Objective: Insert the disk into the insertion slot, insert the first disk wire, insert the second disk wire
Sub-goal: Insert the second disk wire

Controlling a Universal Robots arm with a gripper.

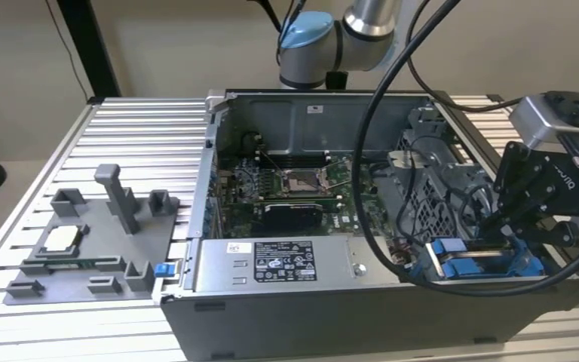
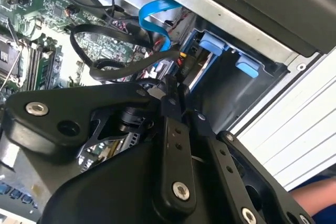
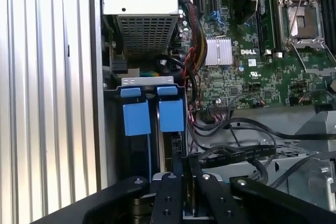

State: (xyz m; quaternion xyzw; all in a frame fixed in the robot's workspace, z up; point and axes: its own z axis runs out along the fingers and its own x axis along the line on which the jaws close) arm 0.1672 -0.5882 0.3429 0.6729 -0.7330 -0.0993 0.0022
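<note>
The insertion slot (image 1: pixel 425 265) sits at the front corner of the open computer case, on the exterior view's right. Blue carrier tabs (image 3: pixel 137 118) of the disk stand in it; the disk's body is mostly hidden in the dark bay. My gripper (image 1: pixel 497 225) hangs right over this slot. In both wrist views its fingers (image 2: pixel 169 129) are drawn close together at the bay's mouth (image 2: pixel 226 90). A loose flat blue wire (image 2: pixel 156 18) arcs beside the bay.
A grey power-supply box (image 1: pixel 269 265) lies along the case front beside the slot. Black cables (image 3: pixel 236 153) loop over the motherboard (image 3: pixel 247 51) close to my fingers. A grey fixture (image 1: pixel 88 241) with holders rests on the slatted table at the exterior view's left.
</note>
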